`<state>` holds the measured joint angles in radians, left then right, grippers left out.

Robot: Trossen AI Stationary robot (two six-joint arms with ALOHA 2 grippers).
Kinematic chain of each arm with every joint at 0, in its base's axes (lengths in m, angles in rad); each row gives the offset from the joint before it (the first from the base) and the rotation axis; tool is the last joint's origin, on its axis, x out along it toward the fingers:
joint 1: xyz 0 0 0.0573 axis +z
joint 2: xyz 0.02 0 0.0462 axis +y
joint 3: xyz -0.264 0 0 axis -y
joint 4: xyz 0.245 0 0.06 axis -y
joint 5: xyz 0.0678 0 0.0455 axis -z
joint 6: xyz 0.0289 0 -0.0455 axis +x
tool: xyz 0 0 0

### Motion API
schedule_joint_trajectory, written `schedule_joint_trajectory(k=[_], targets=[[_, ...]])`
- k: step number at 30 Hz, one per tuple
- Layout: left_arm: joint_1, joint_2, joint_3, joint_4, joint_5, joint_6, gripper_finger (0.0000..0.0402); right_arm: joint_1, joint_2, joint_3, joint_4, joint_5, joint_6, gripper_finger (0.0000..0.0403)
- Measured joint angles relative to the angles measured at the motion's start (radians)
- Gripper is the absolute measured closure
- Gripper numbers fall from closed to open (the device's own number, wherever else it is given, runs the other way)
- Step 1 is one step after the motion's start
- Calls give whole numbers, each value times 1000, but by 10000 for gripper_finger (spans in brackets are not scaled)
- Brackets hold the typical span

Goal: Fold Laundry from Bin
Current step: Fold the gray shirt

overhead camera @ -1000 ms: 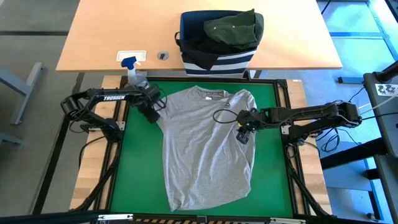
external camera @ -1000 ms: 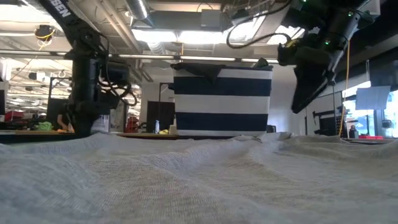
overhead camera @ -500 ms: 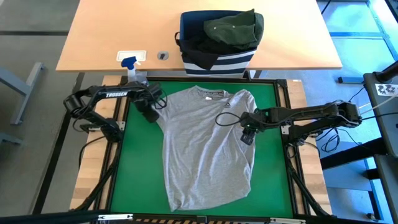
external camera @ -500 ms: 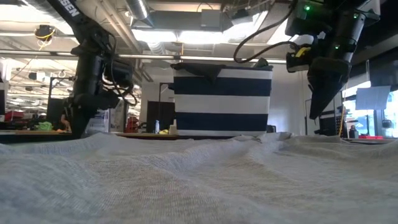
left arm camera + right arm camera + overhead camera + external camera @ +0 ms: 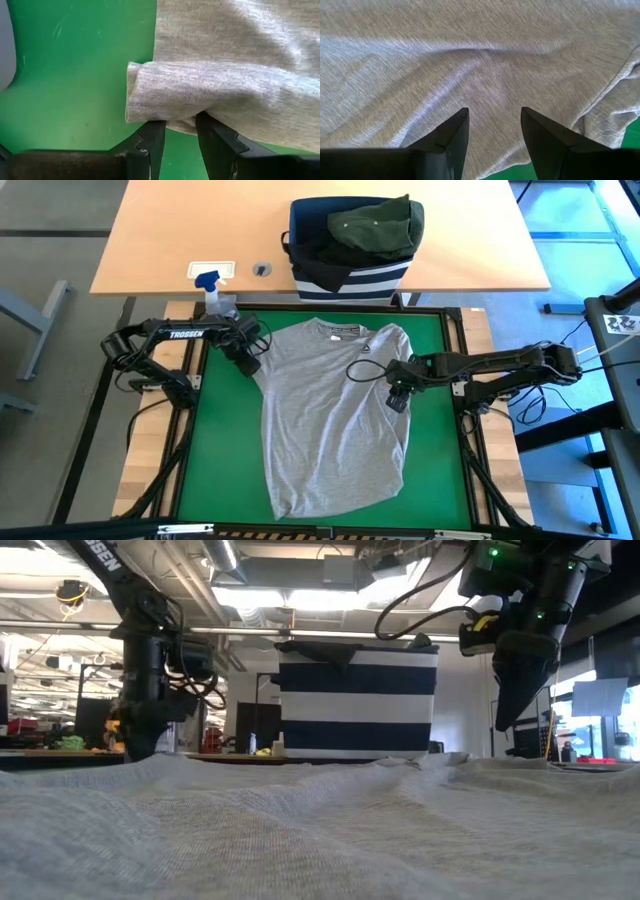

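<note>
- Surface of pale wood is carrying the bin at its near edge, with a green mat lying in a black frame just in front of it.
- Light grey shirt is lying spread flat on the green mat, collar toward the bin, hem toward the near edge; in the low view its cloth is filling the whole foreground.
- Bin, navy with white stripes, is standing upright beyond the shirt's collar and holding a dark olive garment heaped over a black garment.
- Left gripper is sitting at the shirt's left sleeve; in the left wrist view its fingers are standing part open with the folded sleeve edge bunching between them, though a firm grip cannot be told.
- Right gripper is hovering over the shirt's right side below the sleeve, its fingers standing apart with nothing between them.
- Spray bottle with a blue nozzle is standing beside the mat's far left corner.
</note>
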<state>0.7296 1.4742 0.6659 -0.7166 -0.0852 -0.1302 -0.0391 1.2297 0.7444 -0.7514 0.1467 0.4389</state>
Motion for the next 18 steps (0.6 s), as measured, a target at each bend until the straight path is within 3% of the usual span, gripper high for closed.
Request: schedule_joint_trajectory(k=[3, 9, 12, 18], targets=[[0, 7, 39, -82, -33, -33, 292, 0, 0, 0, -25, 0, -1, 224], [18, 22, 109, -327, -232, 31, 292, 0, 0, 0, -142, 21, -47, 223], [41, 52, 109, -461, -276, 37, 292, 0, 0, 0, -174, 46, -67, 224], [31, 38, 152, -479, -149, 30, 292, 0, 0, 0, -139, 61, -79, 224]])
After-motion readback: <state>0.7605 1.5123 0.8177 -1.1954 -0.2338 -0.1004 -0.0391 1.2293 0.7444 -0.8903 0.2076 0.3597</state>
